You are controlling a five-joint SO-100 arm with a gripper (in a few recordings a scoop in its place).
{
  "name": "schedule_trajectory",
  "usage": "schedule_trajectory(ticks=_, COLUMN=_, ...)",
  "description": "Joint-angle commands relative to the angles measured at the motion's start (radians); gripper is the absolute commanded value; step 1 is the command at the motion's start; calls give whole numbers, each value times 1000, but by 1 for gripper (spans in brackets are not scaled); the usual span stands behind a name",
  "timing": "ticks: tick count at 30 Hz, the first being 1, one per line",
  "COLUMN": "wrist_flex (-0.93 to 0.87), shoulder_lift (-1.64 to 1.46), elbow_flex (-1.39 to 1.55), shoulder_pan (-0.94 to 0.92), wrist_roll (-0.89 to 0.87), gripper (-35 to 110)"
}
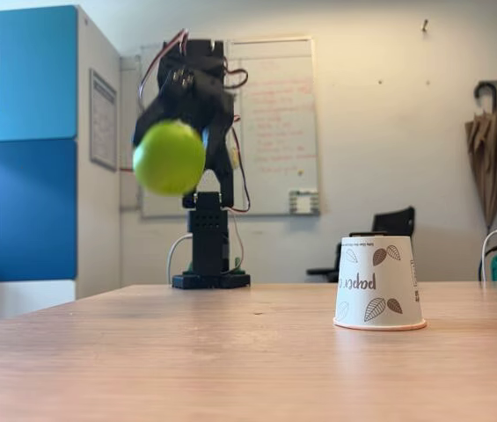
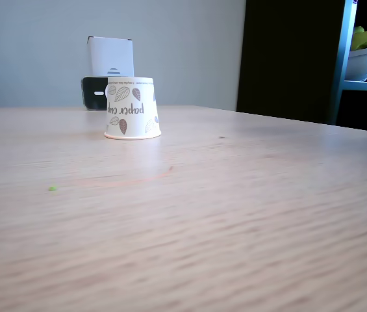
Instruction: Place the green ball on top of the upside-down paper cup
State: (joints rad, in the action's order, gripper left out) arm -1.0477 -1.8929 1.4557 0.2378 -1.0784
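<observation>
The green ball [image 1: 170, 157] hangs high above the wooden table [image 1: 230, 360] at the left, slightly blurred, with my black gripper [image 1: 178, 132] shut on it from behind and above. The upside-down paper cup [image 1: 378, 283] stands on the table to the right of the ball and well below it, white with brown leaves and the word "paper" upside down. In another fixed view the same cup [image 2: 132, 108] stands at the far left part of the table [image 2: 235, 214], with nothing on its flat top.
The arm's black base [image 1: 210, 280] stands at the table's far edge. A blue cabinet [image 1: 19, 141] is at the left, umbrellas [image 1: 494, 158] at the right wall. Behind the cup stand a dark device [image 2: 93, 93] and a white box [image 2: 111, 56].
</observation>
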Motion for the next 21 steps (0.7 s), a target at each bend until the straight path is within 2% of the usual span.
schedule_trajectory(ticks=1, wrist_flex=137, shoulder_lift=32, elbow_flex=-64, shoulder_pan=84, wrist_roll=0, gripper=25)
schedule_trajectory(ticks=11, wrist_flex=483, shoulder_lift=342, elbow_flex=-71, shoulder_pan=249, wrist_roll=-20, gripper=25)
schedule_trajectory(ticks=17, wrist_flex=482, shoulder_lift=428, elbow_flex=-55, shoulder_pan=284, wrist_roll=-46, gripper=25)
schedule_trajectory(ticks=21, wrist_flex=420, shoulder_lift=466, elbow_flex=-41, shoulder_pan=296, wrist_roll=-69, gripper=25)
